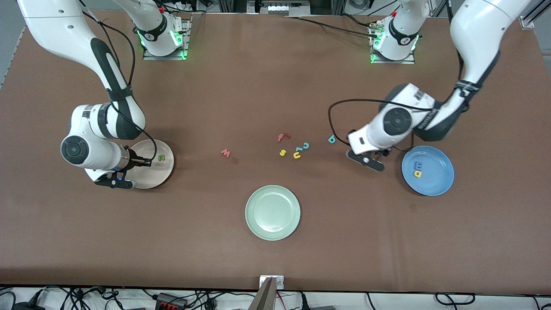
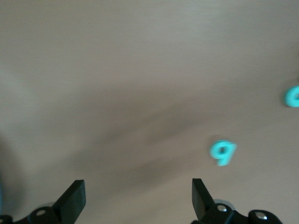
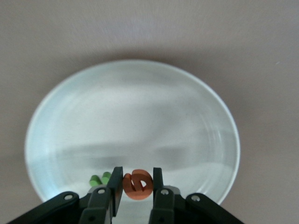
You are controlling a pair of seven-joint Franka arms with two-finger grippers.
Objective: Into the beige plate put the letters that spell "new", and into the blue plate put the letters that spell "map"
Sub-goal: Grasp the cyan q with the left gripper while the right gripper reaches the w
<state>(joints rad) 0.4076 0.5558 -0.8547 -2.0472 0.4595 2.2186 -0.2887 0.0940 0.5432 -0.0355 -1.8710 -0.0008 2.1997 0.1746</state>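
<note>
Front view first: the right gripper (image 1: 144, 162) is hanging over the beige plate (image 1: 165, 174), at the right arm's end of the table, with the dark green n (image 1: 161, 157) lying in that plate. The blue plate (image 1: 439, 183) is sitting at the left arm's end, carrying the blue m (image 1: 418, 165) and the yellow a (image 1: 417, 174) side by side. The left gripper (image 1: 379, 154) is hovering over bare table just beside the blue plate, toward the middle. The teal p (image 1: 331, 139) is lying on the table near it. The pinkish-red w (image 1: 225, 153) is sitting alone on the table, well apart from both plates. Between w and p there's a small cluster: red f (image 1: 283, 137), yellow s (image 1: 282, 152), yellow u (image 1: 297, 154) and a teal hooked letter (image 1: 305, 146). A pale green plate (image 1: 273, 212) is sitting nearer the camera than all of those.

Left wrist view: the fingers (image 2: 72, 201) are standing wide apart with nothing between them, and the teal p is showing on the table ahead, a bit blurred.

Right wrist view: the fingers (image 3: 114, 187) are letting go of the orange e (image 3: 138, 183) above the plate, with the green n right beside it.
</note>
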